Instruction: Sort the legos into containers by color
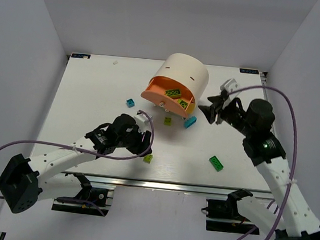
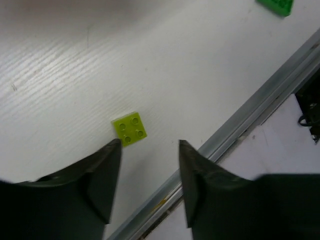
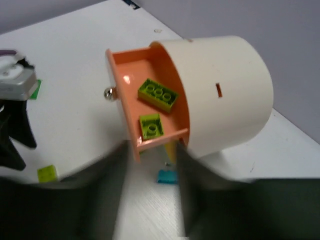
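The cream drum (image 1: 187, 72) stands at the back centre, its top peach-orange drawer (image 1: 158, 93) pulled open. The drawer (image 3: 131, 75) holds two lime bricks (image 3: 157, 93), (image 3: 150, 125). My left gripper (image 1: 145, 144) is open and empty, just above a lime brick (image 1: 148, 158) near the front edge. That brick (image 2: 130, 129) lies flat by the left fingertip of the gripper (image 2: 150, 146). My right gripper (image 1: 207, 109) is open and empty right of the drum, facing the drawer, fingers blurred (image 3: 151, 150). A teal brick (image 3: 167, 176) lies between them below the drawer.
Loose on the table are a teal brick (image 1: 130, 102), another teal brick (image 1: 190, 121), two lime bricks (image 1: 167, 121) and a dark green brick (image 1: 216, 163). The metal rail of the table's front edge (image 2: 235, 135) runs just beyond the left gripper.
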`<state>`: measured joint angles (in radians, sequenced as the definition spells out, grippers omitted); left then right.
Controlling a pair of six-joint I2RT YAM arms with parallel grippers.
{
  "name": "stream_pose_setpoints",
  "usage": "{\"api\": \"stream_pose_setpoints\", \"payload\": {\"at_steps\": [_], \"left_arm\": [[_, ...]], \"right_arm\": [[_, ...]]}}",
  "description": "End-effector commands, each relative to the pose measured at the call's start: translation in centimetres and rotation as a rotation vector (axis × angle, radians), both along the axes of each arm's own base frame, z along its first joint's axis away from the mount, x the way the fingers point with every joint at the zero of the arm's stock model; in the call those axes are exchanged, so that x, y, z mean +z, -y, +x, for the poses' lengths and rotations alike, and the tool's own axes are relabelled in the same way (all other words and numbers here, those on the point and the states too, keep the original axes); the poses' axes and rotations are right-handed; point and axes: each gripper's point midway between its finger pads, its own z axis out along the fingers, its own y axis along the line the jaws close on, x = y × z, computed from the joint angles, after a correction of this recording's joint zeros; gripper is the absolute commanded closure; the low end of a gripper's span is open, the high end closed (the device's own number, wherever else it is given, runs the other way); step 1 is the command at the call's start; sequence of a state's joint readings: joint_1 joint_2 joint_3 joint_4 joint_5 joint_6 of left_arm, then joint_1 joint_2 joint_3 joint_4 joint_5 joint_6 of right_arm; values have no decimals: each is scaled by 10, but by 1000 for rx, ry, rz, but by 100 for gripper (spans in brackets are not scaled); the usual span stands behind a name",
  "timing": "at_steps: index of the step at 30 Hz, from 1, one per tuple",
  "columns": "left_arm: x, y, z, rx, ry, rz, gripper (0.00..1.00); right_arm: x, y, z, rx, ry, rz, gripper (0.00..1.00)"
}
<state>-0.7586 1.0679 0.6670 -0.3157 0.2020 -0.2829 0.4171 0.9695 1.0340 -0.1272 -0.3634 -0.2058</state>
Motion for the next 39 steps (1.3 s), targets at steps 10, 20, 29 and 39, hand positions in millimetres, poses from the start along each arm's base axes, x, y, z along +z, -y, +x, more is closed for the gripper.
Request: {"api": "stream_pose_setpoints", "payload": {"at_steps": [10,20,29,39], "left_arm": [[-60,-8,12,267,-186,186,20],[-85,10,17,286,-173,269,20],[-93,8,18,360,-103,370,69],[39,56,11,66,117,61,97]], "right_arm": [[-110,31,-44,19,-125,-55,11],[-107,33,-51,36,-112,-38,11],[-105,36,-51,22,-101,-35,12],[-110,38,-48,9,-101,-40,28]]}}
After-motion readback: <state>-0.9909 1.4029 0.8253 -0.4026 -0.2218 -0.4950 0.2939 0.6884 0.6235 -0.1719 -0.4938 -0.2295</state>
